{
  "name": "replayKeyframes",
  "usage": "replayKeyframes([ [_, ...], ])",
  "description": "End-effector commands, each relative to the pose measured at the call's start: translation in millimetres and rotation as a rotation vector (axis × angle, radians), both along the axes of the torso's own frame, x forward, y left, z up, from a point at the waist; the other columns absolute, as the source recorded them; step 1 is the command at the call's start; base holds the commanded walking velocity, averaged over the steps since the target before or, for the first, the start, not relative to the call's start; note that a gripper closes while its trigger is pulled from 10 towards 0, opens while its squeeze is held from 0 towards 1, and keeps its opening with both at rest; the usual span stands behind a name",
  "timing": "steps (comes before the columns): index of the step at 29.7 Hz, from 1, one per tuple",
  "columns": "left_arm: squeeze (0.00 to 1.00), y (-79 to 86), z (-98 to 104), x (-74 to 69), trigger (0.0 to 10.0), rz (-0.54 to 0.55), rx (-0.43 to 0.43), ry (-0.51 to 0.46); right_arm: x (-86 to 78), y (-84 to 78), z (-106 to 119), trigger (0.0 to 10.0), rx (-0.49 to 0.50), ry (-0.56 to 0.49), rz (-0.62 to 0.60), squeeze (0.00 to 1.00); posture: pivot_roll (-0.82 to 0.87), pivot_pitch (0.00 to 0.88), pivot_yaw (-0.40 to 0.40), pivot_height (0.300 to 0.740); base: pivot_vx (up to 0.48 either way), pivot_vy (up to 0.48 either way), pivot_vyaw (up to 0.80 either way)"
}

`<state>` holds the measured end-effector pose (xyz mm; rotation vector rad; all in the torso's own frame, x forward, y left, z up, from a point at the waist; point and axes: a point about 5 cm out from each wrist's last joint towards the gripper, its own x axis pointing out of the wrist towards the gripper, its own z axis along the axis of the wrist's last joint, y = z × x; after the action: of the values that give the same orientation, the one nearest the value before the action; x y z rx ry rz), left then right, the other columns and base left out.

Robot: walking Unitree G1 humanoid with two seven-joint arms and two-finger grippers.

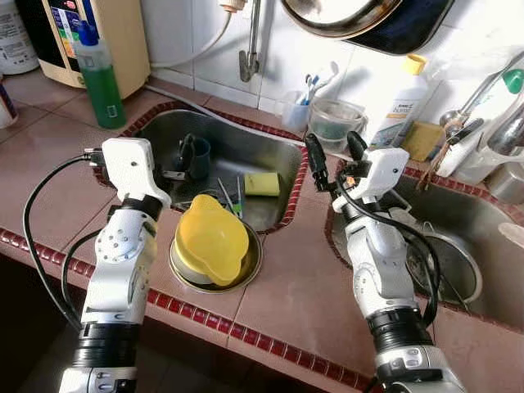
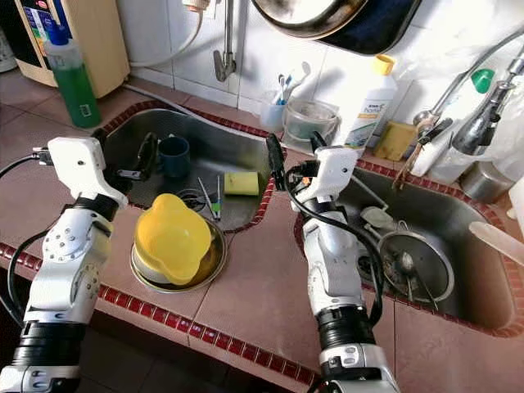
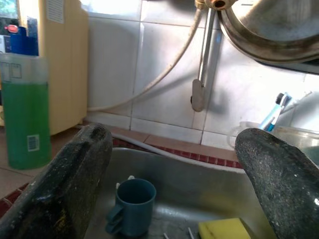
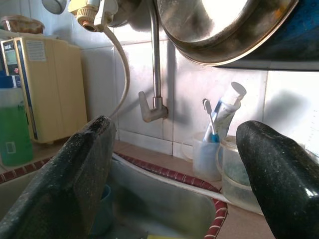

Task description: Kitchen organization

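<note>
Both grippers stand raised and empty over a tiled double-sink counter. Your left gripper point(image 3: 169, 194) hangs above the near rim of the left stainless sink basin point(image 1: 237, 147), its two black fingers point(image 3: 65, 184) spread wide and grasping nothing; between them you look down on the dark blue handled mug point(image 3: 132, 206) standing upright on the basin floor, with the yellow rectangular sponge point(image 1: 262, 184) lying flat further along. That alignment suggests the mug is the likeliest next object, though nothing commits you to it. Your right gripper point(image 1: 336, 155) is held over the tiled divider between the two basins, fingers likewise released and apart, pointing toward the back wall where the clear plastic cup of toothbrushes point(image 4: 207, 157) stands. On the counter just in front of the left basin, a yellow plastic bowl point(image 1: 211, 237) sits upside down inside a shallow round steel dish point(image 1: 250, 274), probably left to drain. The right steel basin point(image 2: 458, 229) holds a round steel strainer-like dish and loose utensils. A tall bottle of green liquid point(image 1: 100, 78) stands on the counter at the far left, well clear of both arms.
</note>
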<state>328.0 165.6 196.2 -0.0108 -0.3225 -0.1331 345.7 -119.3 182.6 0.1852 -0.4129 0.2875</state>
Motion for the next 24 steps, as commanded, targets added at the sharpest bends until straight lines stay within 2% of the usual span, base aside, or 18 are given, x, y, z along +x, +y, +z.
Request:
replayKeyframes([
  [1,0.00,-4.9,-4.7,-1.4,10.0,-0.022,0.000,0.012,-2.4,-6.5,1.1,10.0,-0.007,-0.013,-0.017,0.00,-0.11,0.000,-0.100,0.740,0.000,0.000,0.00],
  [24,0.00,-7.0,-13.5,-11.1,10.0,-0.027,-0.012,0.042,-5.8,-11.2,-3.5,10.0,-0.041,-0.002,-0.034,0.00,-0.12,0.030,-0.100,0.740,0.000,0.000,0.00],
])
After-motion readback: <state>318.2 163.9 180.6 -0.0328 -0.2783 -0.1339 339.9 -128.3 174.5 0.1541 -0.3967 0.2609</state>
